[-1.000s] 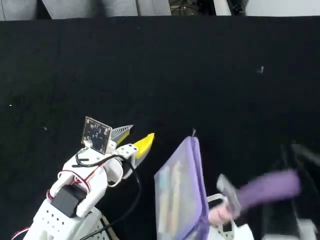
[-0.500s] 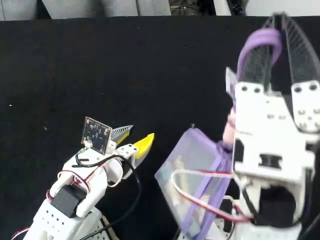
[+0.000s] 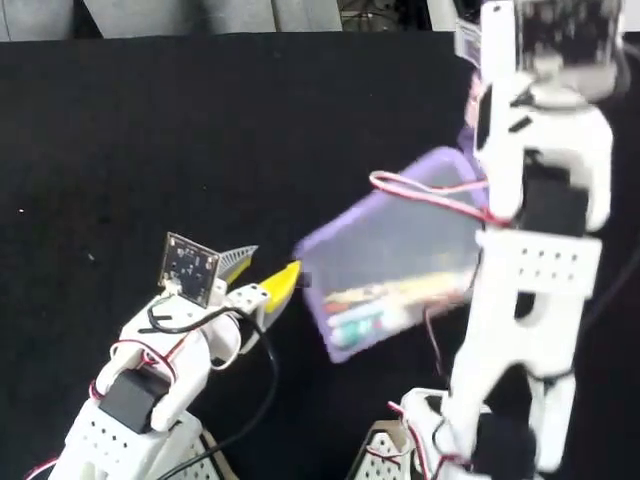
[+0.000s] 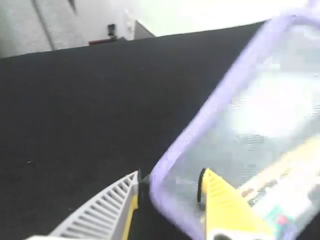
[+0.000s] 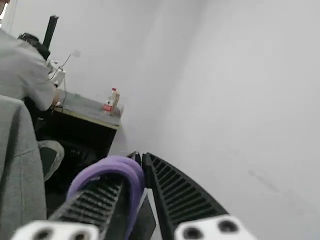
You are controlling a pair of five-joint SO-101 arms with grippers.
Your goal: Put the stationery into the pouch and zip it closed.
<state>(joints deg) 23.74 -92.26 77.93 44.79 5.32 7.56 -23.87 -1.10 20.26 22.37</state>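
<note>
The purple see-through pouch (image 3: 400, 250) hangs in the air, tilted, with stationery (image 3: 385, 302) showing inside along its lower side. My right arm (image 3: 535, 200) stands raised high above the table. In the right wrist view my right gripper (image 5: 140, 158) is shut on the pouch's purple strap (image 5: 107, 172) and points at the room's wall. My left gripper (image 3: 262, 273) rests low at the front left, open. The pouch's lower corner (image 4: 167, 197) lies between its grey finger (image 4: 107, 212) and yellow finger (image 4: 225, 210). The stationery (image 4: 280, 197) shows through the pouch wall.
A black cloth (image 3: 200, 130) covers the table, bare across the back and left. The right arm's base (image 3: 430, 445) and cables (image 3: 420, 185) stand at the front right, in front of the pouch.
The right arm has swung toward the back, carrying the hanging pouch by its strap. The pouch turned and its corner came over to the left gripper, which stayed put.
</note>
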